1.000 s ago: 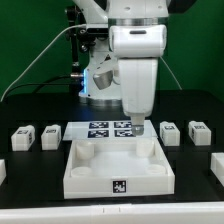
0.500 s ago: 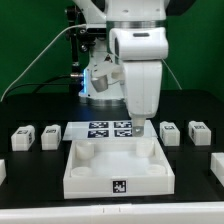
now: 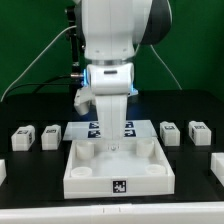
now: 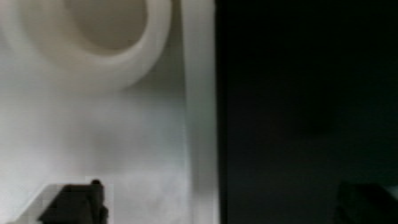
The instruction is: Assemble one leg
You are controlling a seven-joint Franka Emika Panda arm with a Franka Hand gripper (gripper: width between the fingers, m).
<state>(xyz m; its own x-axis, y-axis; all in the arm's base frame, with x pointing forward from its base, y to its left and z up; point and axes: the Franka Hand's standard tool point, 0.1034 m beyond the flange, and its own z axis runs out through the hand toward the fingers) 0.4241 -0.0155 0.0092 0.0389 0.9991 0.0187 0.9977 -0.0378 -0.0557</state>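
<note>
Exterior view, arm (image 3: 112, 60) partly hiding marker board (image 3: 95, 127), jaws apart over tray (image 3: 75, 175), legs (image 3: 171, 132) either side.

A plain green backdrop (image 3: 28, 40) closes off the scene behind, hanging flat and evenly lit, with a thin dark cable (image 3: 33, 58) curving across it on the exterior view's left. Below it lies a matte black tabletop (image 3: 30, 172), which catches a faint sheen near its back edge. The light is bright and soft, without hard shadows.
</note>
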